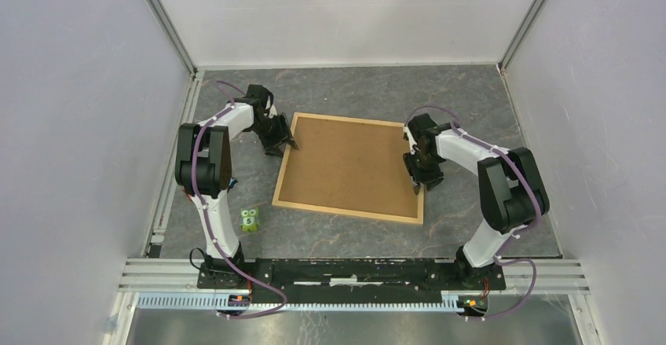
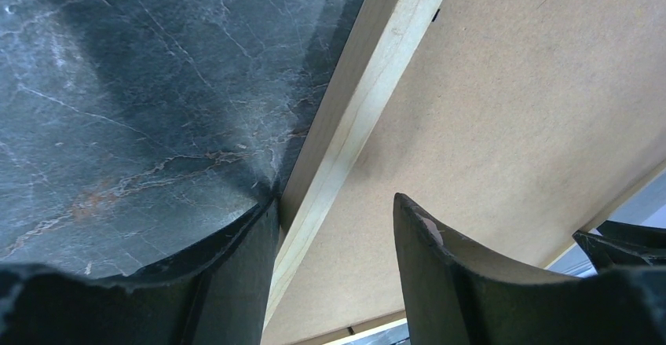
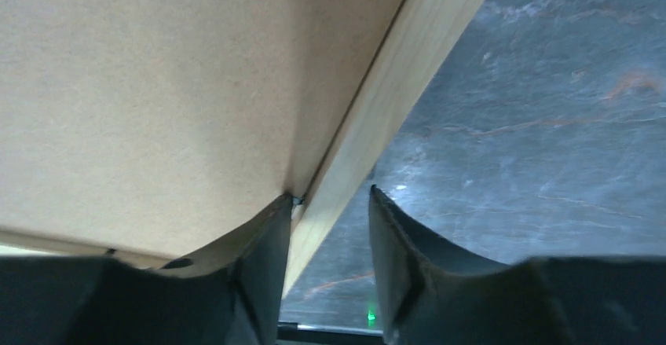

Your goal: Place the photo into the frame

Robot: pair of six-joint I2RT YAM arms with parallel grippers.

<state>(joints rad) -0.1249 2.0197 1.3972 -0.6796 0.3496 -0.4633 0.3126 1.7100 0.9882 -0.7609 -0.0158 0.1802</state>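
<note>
Closest to the lens, the left arm's base (image 1: 214, 270) and the right arm's base (image 1: 473, 266) are seen bolted side by side, on the near side of the frame (image 1: 349, 211). The dark marbled worktop (image 1: 353, 89) is spread beneath the frame on every side. The frame is laid flat, turned slightly, and its opening is filled by a plain brown backing board (image 1: 345, 164) ringed by the light wooden strips. The photo is not shown in any view; whether it lies beneath the board cannot be told.

The left gripper (image 1: 284, 147) is poised over the frame's left strip near the far-left corner, its jaws parted wide. One finger (image 2: 236, 282) is set at the strip's outer edge, and the other finger (image 2: 440, 274) is held over the board, clear of the strip. The right gripper (image 1: 416, 186) is placed astride the frame's right strip, parted moderately. One finger (image 3: 259, 266) is at the strip's inner edge and the other finger (image 3: 408, 266) is just outside it, with nothing clamped. A small green toy (image 1: 250, 220) marked 5 is stood just off the frame's near-left corner.
</note>
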